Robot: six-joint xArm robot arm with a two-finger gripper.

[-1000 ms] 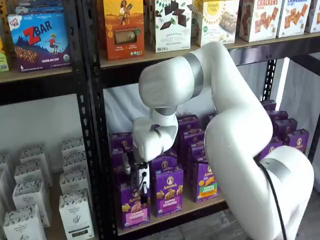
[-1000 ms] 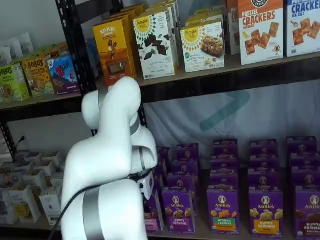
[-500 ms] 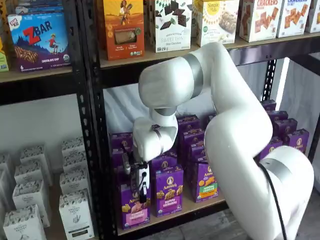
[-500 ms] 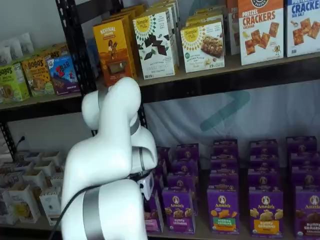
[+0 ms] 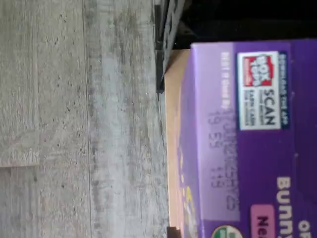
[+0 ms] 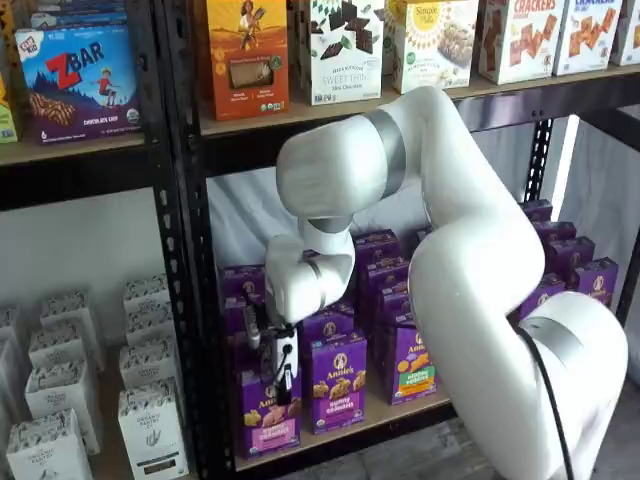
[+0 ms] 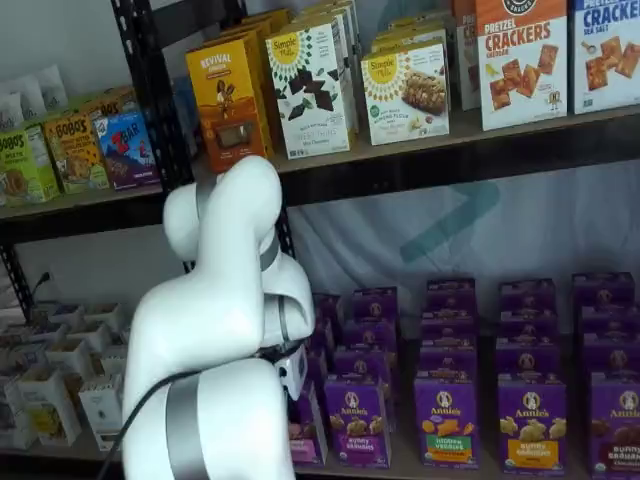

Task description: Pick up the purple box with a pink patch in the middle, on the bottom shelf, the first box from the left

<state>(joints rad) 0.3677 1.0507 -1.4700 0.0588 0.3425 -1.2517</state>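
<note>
White-bodied gripper [image 6: 276,385] with black fingers is hanging over the upright purple cardboard box [image 6: 268,415] on the tan wooden bottom shelf [image 6: 400,408], its grip state impossible to tell.

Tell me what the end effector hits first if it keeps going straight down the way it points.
Probably the top of the purple box: the end effector is hanging over it on the bottom shelf. Depth is unclear, so it may already be touching.

Looks like a shop: black steel rack [image 6: 178,250] stocked with rows of boxed snacks [image 7: 405,90], facing out.
</note>
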